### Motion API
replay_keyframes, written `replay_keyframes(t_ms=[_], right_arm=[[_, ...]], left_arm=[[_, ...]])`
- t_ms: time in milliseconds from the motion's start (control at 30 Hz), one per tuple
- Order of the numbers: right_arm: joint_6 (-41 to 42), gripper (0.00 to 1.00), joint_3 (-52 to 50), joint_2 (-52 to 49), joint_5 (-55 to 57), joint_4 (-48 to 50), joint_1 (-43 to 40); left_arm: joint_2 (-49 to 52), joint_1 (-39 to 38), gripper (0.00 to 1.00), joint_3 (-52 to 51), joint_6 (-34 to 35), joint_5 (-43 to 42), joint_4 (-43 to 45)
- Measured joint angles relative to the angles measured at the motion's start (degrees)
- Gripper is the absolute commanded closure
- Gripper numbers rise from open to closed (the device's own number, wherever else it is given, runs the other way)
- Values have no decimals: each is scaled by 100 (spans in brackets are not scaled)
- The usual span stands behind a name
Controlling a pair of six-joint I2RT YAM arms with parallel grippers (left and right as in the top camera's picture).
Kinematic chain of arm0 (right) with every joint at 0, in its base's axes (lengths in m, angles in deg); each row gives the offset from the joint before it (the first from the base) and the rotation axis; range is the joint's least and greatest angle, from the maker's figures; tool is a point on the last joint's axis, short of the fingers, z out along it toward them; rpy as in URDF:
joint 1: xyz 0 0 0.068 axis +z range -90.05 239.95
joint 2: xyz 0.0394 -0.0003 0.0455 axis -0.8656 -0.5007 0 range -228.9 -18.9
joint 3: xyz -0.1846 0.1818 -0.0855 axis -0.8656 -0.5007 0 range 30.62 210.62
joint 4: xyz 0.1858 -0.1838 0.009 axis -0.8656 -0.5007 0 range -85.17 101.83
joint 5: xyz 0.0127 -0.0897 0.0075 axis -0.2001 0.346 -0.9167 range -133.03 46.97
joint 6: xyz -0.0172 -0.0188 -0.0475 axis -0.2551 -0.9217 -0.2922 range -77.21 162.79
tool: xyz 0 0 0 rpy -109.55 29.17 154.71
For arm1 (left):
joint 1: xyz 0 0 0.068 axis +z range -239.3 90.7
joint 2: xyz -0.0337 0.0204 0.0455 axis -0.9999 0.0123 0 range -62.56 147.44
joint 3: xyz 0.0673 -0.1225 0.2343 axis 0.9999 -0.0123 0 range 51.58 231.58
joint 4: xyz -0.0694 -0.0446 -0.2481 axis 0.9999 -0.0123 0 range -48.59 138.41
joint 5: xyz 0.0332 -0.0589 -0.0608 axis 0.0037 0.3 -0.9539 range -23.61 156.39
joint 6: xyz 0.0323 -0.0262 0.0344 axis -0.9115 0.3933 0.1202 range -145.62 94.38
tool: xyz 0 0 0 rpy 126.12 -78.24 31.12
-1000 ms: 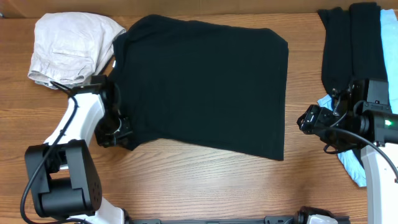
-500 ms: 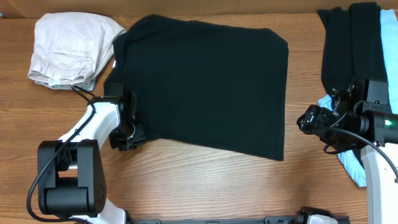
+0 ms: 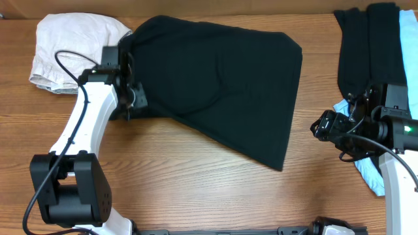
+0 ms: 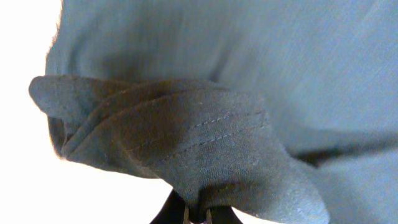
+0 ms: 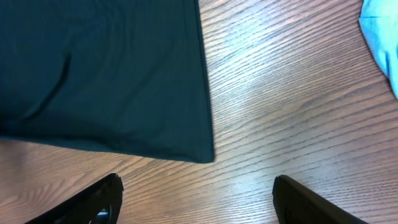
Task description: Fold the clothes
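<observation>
A black garment [image 3: 222,85] lies spread across the middle of the table. My left gripper [image 3: 135,98] is shut on its near-left corner and holds it raised over the garment's left side, so the near edge runs slanted toward the right. In the left wrist view the stitched hem [image 4: 205,143] bunches just above my left gripper [image 4: 198,216], pinched between the fingers. My right gripper [image 3: 320,127] hovers open over bare wood to the right of the garment. Its wrist view shows the garment's near-right corner [image 5: 124,81] ahead of my right gripper [image 5: 196,202], with nothing between the fingers.
A crumpled pale beige garment [image 3: 72,49] lies at the back left, beside the left arm. A black pile [image 3: 366,46] sits at the back right. A light-blue garment [image 3: 369,173] lies under the right arm, and its edge [image 5: 382,37] shows in the right wrist view.
My left gripper slid to the near-left corner, closed on it, then rose and moved back, dragging that corner up. The near edge now slants. The right arm has not moved.
</observation>
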Motion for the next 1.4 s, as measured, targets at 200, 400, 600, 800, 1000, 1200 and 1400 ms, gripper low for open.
replay_keyframes(t_ms=[200, 400, 600, 800, 1000, 1200, 1400], right_arm=[[0, 19, 0, 0, -13, -11, 0], [-2, 19, 0, 0, -57, -22, 0], [2, 24, 0, 0, -66, -70, 0], [236, 30, 0, 0, -61, -369, 144], [782, 33, -164, 2, 52, -496, 767], [1585, 35, -1436, -11, 175, 350, 1499], [2282, 42, -2708, -37, 216, 1460, 2011]], left_arm=[[0, 0, 89, 28, 0, 63, 896], [0, 0, 96, 33, 0, 59, 938], [0, 0, 96, 48, 0, 26, -310], [7, 0, 96, 271, -2, 42, -1818], [7, 0, 96, 518, 0, 396, -2734], [7, 0, 96, 522, 133, 839, -3077], [7, 0, 96, 531, 286, 1073, -2983]])
